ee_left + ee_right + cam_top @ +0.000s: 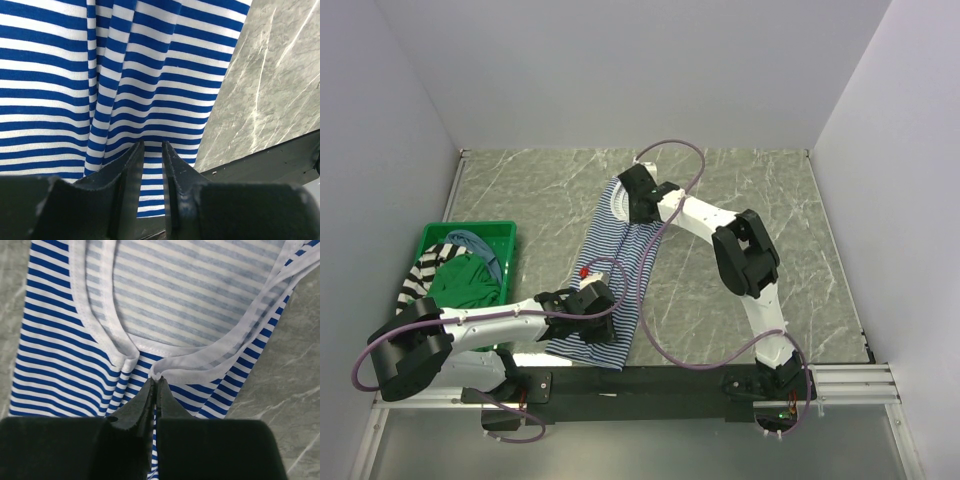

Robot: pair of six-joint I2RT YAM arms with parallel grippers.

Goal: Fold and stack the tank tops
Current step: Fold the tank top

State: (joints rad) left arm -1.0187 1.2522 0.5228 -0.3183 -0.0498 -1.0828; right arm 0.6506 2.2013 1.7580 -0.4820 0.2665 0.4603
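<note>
Holding 3 bunched tops, green bin (pixel 480 228) stands far left, shown by the top view only: black-white striped top (pixel 418 278), green top (pixel 465 285), dusty blue top (pixel 485 250). Left gripper (pixel 602 300): jaws narrowly parted at near hem of navy-white striped tank top (pixel 615 245), which lies flat on table (pixel 750 190); cannot tell if it grips. Right gripper (pixel 638 205): far end, pinched closed on white neckline trim (pixel 150 352).
</note>
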